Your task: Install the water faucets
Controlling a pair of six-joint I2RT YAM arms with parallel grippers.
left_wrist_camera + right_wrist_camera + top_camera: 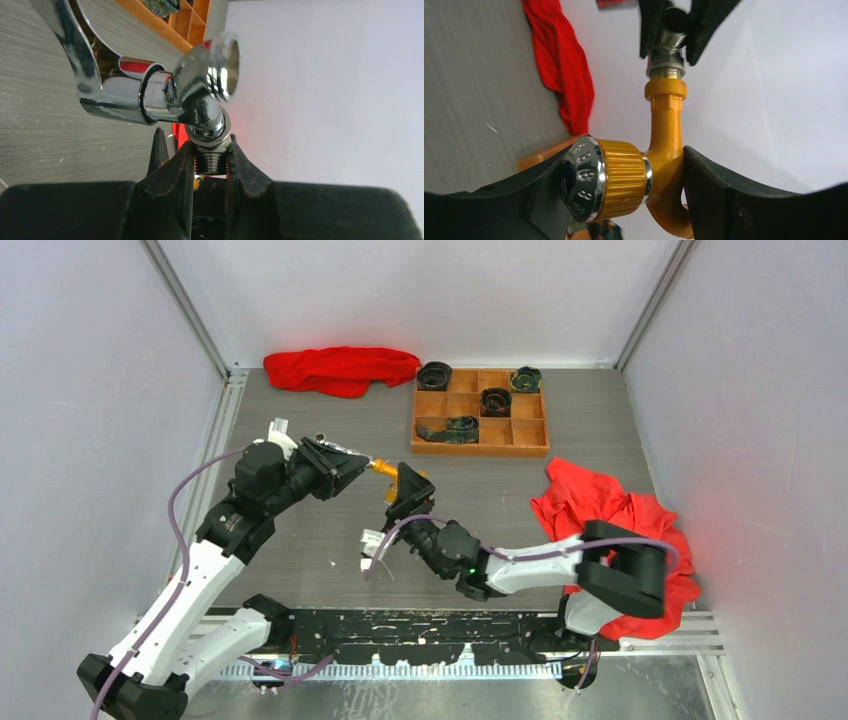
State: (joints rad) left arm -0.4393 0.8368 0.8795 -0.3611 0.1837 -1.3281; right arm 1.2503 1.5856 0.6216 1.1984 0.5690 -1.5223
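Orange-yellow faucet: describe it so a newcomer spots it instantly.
Over the table, near the wooden tray, the right gripper holds the orange-yellow faucet against the left gripper's silver faucet. It alone is orange, with a ribbed, chrome-capped knob.

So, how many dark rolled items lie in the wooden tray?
4 dark rolled items in the wooden tray: far left corner, far right corner, one in the middle, a loosened one in the long near-left compartment. None looks hidden.

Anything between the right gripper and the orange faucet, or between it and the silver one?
Nothing visible. The right gripper has its fingers against the orange faucet on both sides. The faucet's collar meets the threaded end of the silver faucet, which the left gripper clamps.
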